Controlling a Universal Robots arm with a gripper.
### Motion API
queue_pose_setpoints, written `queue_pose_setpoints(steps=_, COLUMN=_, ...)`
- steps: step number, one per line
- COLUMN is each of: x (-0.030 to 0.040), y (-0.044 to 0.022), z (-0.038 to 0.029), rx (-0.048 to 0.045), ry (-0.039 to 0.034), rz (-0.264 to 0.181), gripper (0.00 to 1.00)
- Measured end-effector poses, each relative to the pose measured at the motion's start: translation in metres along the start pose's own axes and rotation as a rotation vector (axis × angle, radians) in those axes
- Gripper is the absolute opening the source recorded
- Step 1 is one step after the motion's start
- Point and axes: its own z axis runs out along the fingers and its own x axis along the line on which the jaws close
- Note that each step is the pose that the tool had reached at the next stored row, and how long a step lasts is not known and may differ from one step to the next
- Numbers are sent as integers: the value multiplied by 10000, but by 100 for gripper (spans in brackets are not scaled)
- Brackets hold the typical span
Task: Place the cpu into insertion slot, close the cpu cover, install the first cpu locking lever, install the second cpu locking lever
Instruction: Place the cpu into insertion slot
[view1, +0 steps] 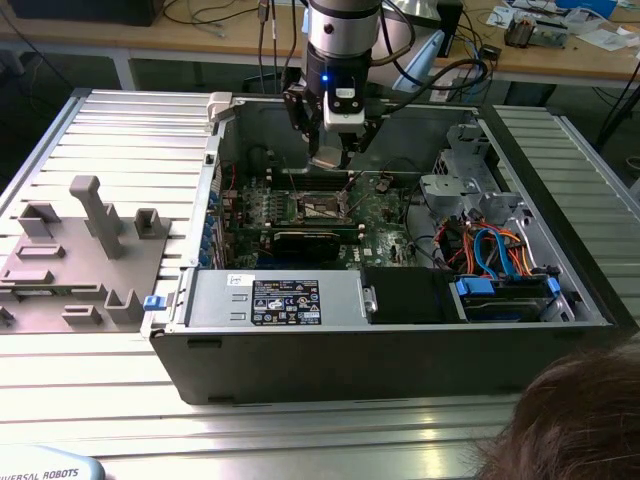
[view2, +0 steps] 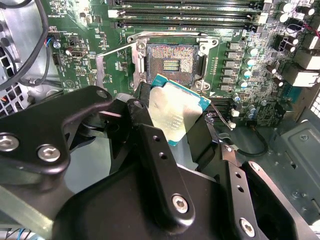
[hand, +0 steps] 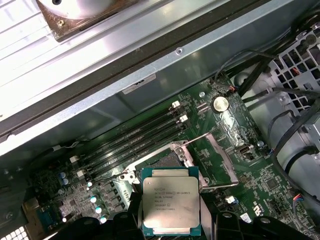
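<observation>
My gripper (view2: 175, 122) is shut on the cpu (view2: 175, 112), a flat square chip with a silver top held by its edges between two black fingers (view2: 137, 117). The cpu (hand: 171, 205) hangs a little above the green board, just beside the insertion slot (view2: 171, 62), not touching it. The slot's dark gold-tinged centre lies uncovered. The cpu cover (hand: 220, 150), a thin metal frame with an open middle, stands swung open to one side of the slot. In the exterior view the gripper (view1: 335, 155) hovers over the slot (view1: 322, 206) inside the open computer case.
Long black memory slots (hand: 135, 135) run beside the socket. Cables (view1: 490, 245) and a drive bay (view1: 505, 295) fill the case on the exterior view's right, a power supply (view1: 285, 300) its front. A grey fixture tray (view1: 70, 250) lies outside. A person's head (view1: 570, 420) is at the front.
</observation>
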Motion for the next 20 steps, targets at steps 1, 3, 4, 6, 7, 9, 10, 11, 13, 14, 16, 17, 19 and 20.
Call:
queue_pose_setpoints(steps=1, x=0, y=0, z=0, rx=0, ry=0, rz=6, gripper=54)
queue_pose_setpoints(steps=3, x=0, y=0, z=0, rx=0, ry=-1, rz=22, gripper=54)
queue_pose_setpoints(steps=4, x=0, y=0, z=0, rx=-1, ry=-3, rz=40, gripper=54)
queue_pose_setpoints(steps=6, x=0, y=0, z=1, rx=-1, ry=-5, rz=68, gripper=54)
queue_pose_setpoints(steps=7, x=0, y=0, z=1, rx=-1, ry=-6, rz=78, gripper=54)
queue_pose_setpoints(steps=9, x=0, y=0, z=2, rx=-3, ry=-8, rz=101, gripper=54)
queue_pose_setpoints(steps=10, x=0, y=0, z=2, rx=-2, ry=-9, rz=112, gripper=54)
queue_pose_setpoints(steps=11, x=0, y=0, z=2, rx=-3, ry=-11, rz=123, gripper=54)
queue_pose_setpoints(steps=13, x=0, y=0, z=3, rx=-2, ry=-13, rz=155, gripper=54)
queue_pose_setpoints(steps=14, x=0, y=0, z=4, rx=-3, ry=-15, rz=169, gripper=54)
queue_pose_setpoints(steps=16, x=0, y=0, z=4, rx=-4, ry=-16, rz=184, gripper=54)
queue_pose_setpoints(steps=17, x=0, y=0, z=4, rx=-4, ry=-16, rz=191, gripper=54)
queue_pose_setpoints(steps=19, x=0, y=0, z=5, rx=-4, ry=-18, rz=212, gripper=54)
queue_pose_setpoints(steps=20, x=0, y=0, z=5, rx=-4, ry=-20, rz=234, gripper=54)
